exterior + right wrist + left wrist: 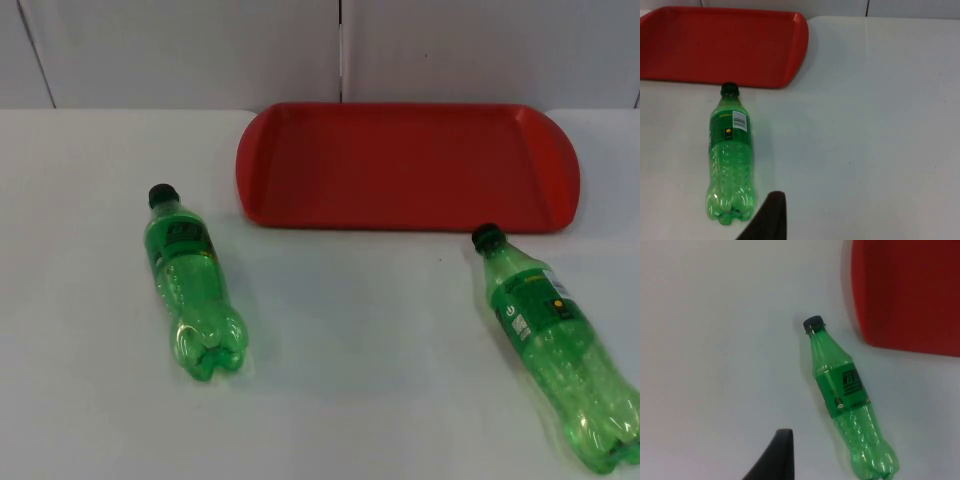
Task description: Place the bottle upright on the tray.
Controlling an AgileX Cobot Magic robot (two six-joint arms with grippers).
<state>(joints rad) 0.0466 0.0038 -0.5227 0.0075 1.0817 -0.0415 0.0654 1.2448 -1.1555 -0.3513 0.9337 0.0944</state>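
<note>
You are at start, nothing grasped. Red tray (400, 165) upper centre, bare. Left bottle (192, 280) lies left of centre, right bottle (555, 345) lower right, both caps toward tray. Gripper finger states: cannot tell. Next you need descent onto one bottle's body.

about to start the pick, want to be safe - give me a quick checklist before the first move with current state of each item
1. Tray free to receive a bottle: ok, nothing lies on it.
2. Left bottle reachable: ok, lying on the table, cap toward the tray.
3. Right bottle reachable: ok, lying down, cap toward the tray.
4. Bottles upright: not ok, both on their sides.
5. Caps on: ok, both dark caps in place.
6. Gripper opening: cannot tell for either arm.
</note>
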